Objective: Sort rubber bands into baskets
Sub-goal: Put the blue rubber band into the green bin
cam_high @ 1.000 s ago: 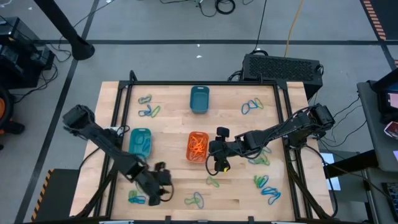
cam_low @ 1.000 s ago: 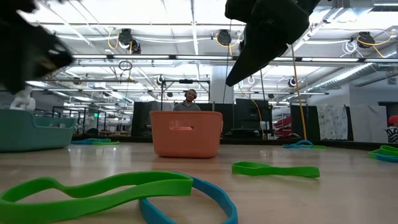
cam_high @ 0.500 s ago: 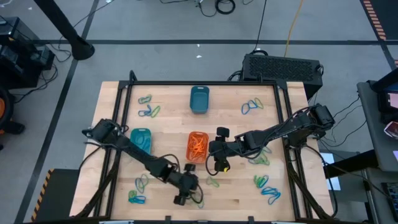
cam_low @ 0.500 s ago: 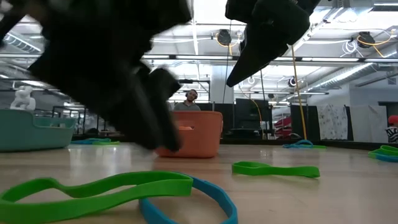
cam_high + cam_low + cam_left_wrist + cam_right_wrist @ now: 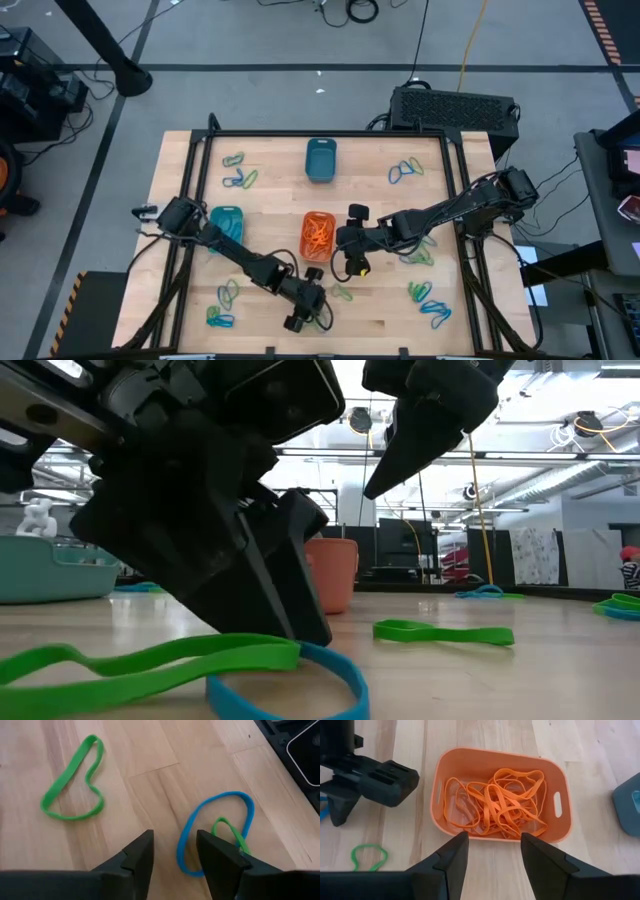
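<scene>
The wooden bench [image 5: 270, 210] is framed by black rails, with open plank showing down its middle. Two dark arms reach across it. The left arm stretches from the left edge toward the near edge, where the left gripper [image 5: 297, 320] is down on the wood; the right arm comes from the right side and the right gripper [image 5: 352, 262] hangs just beside the orange basket [image 5: 318, 235].

Three baskets stand here: the dark teal basket [image 5: 320, 159] near the far edge, the turquoise basket [image 5: 226, 227] at left, and the orange one in the middle, well apart from each other. The orange basket holds a tangle of orange rubber bands [image 5: 502, 800].

Loose bands lie in small clusters toward the corners and edges, roughly eight of them. At the near edge a blue rubber band [image 5: 215, 830] and a green rubber band [image 5: 232, 836] overlap; the left fingers [image 5: 137, 857] stand apart with one finger down inside the blue loop, gripping nothing I can see. Another green loop [image 5: 72, 787] lies alone nearby.

The right fingers [image 5: 452, 857] stand apart and hold nothing above the orange basket's rim.
</scene>
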